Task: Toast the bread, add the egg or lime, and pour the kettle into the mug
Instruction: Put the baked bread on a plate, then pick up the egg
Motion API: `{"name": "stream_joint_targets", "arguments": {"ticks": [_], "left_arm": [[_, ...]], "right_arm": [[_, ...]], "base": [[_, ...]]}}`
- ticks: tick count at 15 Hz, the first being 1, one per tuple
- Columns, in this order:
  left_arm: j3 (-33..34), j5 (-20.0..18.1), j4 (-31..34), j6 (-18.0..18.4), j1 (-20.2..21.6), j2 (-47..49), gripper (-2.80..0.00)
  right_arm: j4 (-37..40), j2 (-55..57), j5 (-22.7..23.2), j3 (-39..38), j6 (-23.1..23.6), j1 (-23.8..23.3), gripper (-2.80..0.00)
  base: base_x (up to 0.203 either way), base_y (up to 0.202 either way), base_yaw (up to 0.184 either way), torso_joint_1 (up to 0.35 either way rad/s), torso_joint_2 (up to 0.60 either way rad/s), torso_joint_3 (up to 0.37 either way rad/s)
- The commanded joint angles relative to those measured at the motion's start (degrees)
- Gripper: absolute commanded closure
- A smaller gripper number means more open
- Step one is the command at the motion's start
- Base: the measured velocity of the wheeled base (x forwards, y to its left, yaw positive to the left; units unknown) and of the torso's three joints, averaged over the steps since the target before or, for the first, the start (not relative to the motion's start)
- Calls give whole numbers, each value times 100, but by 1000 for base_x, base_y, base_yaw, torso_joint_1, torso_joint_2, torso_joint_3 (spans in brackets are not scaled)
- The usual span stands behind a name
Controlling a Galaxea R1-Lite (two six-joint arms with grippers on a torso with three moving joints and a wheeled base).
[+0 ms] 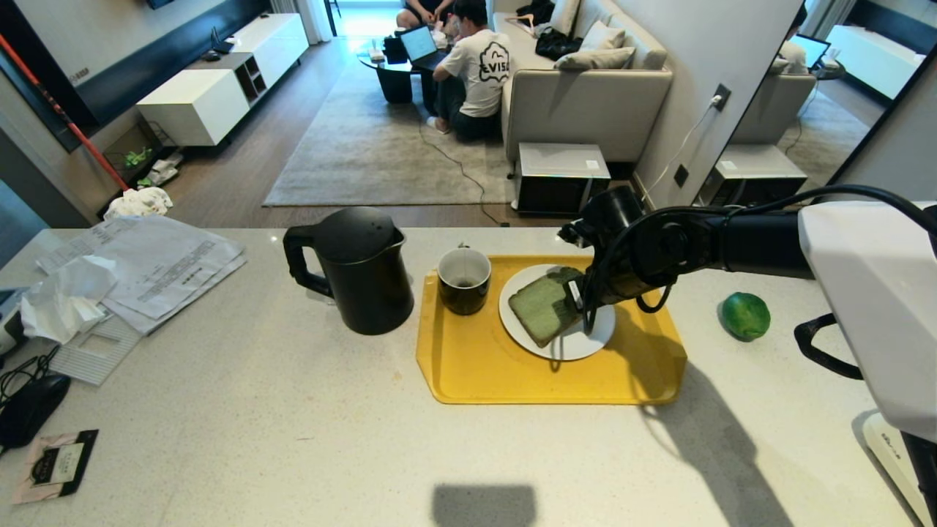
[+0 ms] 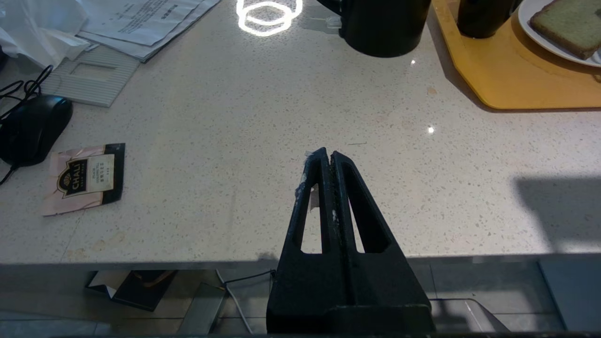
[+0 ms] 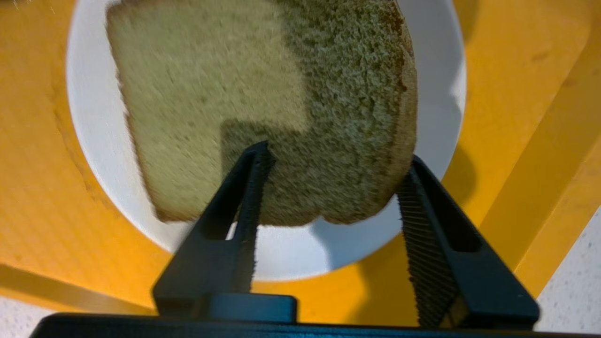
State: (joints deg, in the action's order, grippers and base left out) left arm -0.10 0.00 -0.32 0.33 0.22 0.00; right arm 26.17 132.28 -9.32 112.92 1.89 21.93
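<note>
The pale green bread [image 1: 540, 309] lies on a white plate [image 1: 585, 342] in the yellow tray [image 1: 476, 366]. My right gripper [image 1: 583, 306] hangs over the slice's right edge. In the right wrist view it [image 3: 335, 159] is open, one finger across the bread [image 3: 225, 94] and the other beside its crust. The black mug [image 1: 464, 280] stands in the tray's far left corner. The black kettle [image 1: 359, 271] stands on the counter left of the tray. The lime [image 1: 745, 315] sits on the counter right of the tray. The egg is out of view. My left gripper [image 2: 327, 155] is shut and parked over the counter's near edge.
Papers and tissue [image 1: 139, 267] lie at the counter's left, with a black mouse [image 1: 29, 410] and a tea packet [image 1: 55, 465] nearer the front. A white object [image 1: 889, 443] sits at the counter's right front. A person sits on the floor beyond the counter.
</note>
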Motion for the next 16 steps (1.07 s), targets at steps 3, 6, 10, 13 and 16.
{"name": "stream_joint_targets", "arguments": {"ticks": [3, 6, 10, 13, 16], "left_arm": [[1, 0, -3, 2, 4, 9, 0], [1, 0, -3, 2, 0, 6, 0], [1, 0, -3, 2, 4, 9, 0], [1, 0, -3, 2, 4, 9, 0], [9, 0, -3, 2, -3, 8, 0]], "right_arm": [[-345, -33, -214, 11, 323, -75, -280], [-332, -92, -246, -32, 449, -145, -280], [-336, -367, -289, -187, 497, -207, -280], [-339, -1042, -334, -510, 497, -235, 0], [-339, -2188, -405, -1175, 495, -240, 0]], "base": [[0, 0, 0, 0, 0, 0], [0, 0, 0, 0, 0, 0], [0, 0, 0, 0, 0, 0], [0, 0, 0, 0, 0, 0], [0, 0, 0, 0, 0, 0]]}}
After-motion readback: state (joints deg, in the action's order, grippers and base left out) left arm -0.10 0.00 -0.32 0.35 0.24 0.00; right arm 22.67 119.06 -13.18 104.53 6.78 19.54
